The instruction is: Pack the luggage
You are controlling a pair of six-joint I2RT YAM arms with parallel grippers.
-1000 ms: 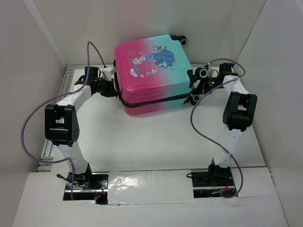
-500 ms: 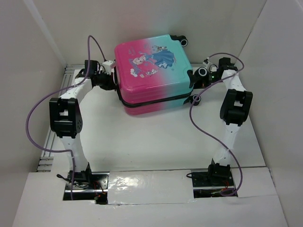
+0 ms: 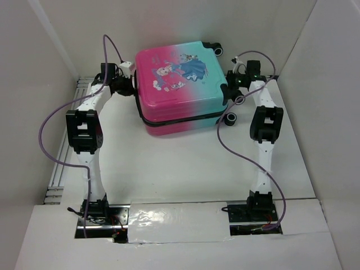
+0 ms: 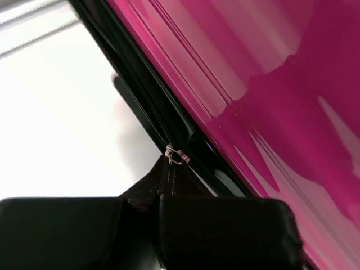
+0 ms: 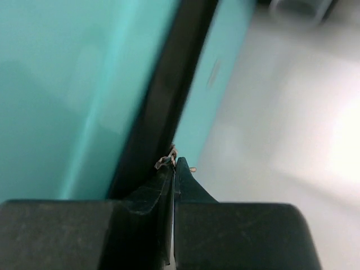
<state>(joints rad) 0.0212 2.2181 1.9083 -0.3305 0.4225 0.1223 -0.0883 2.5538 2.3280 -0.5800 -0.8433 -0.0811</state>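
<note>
The luggage [image 3: 180, 84] lies flat and closed at the back middle of the table, pink on the left and teal on the right. My left gripper [image 3: 133, 87] is at its pink left side and my right gripper [image 3: 229, 90] at its teal right side. In the left wrist view the pink shell [image 4: 270, 84] fills the right, and my left gripper [image 4: 169, 167] is shut on a small metal zipper pull [image 4: 178, 157] on the black zipper band [image 4: 146, 95]. In the right wrist view my right gripper [image 5: 174, 166] is shut on another metal zipper pull [image 5: 165, 162] beside the teal shell [image 5: 67, 84].
White walls enclose the table on the left, back and right. An aluminium rail [image 3: 62, 163] runs along the left edge. The suitcase's wheels [image 3: 230, 118] stick out at its right side. Purple cables [image 3: 50, 121] loop off both arms.
Both arms have stretched farther back along the suitcase's sides, still shut on the zipper pulls. The suitcase has shifted slightly to the left.
</note>
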